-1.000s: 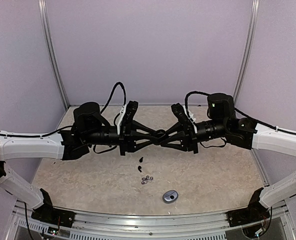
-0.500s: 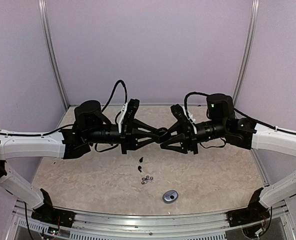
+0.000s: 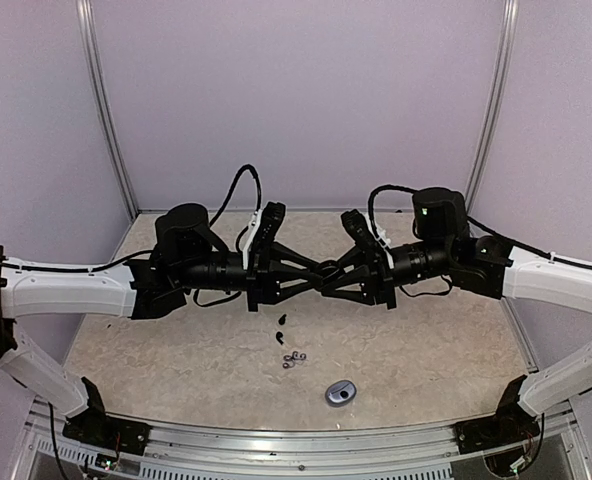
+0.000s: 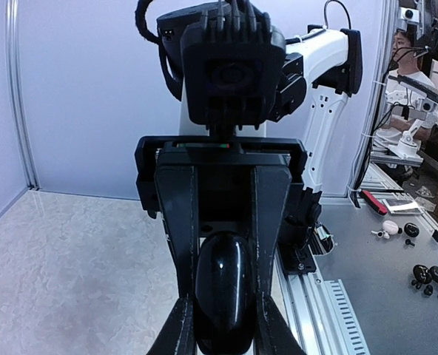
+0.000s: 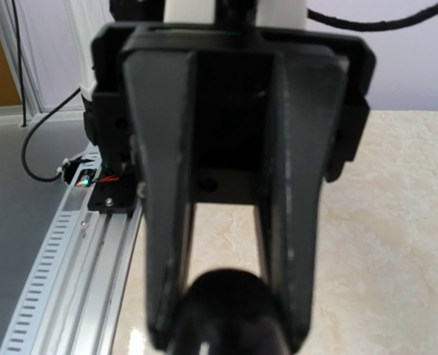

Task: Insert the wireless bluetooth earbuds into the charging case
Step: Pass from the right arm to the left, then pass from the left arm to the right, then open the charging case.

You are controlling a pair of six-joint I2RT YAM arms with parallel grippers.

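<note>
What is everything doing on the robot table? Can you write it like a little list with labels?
left gripper: shut on the black case, held up in the air
right gripper: shut on the same black case from the other side
black earbuds: lying loose on the table, below the two grippers
silvery earbuds: close together on the table, just nearer the arm bases than the black ones
grey case: on the table near its front edge, nothing touching it
earbuds in a case: none that I can see

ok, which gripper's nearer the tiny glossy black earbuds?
Left, narrowly. The left gripper is raised behind the tiny glossy black earbuds; the right gripper meets it from further right.
</note>
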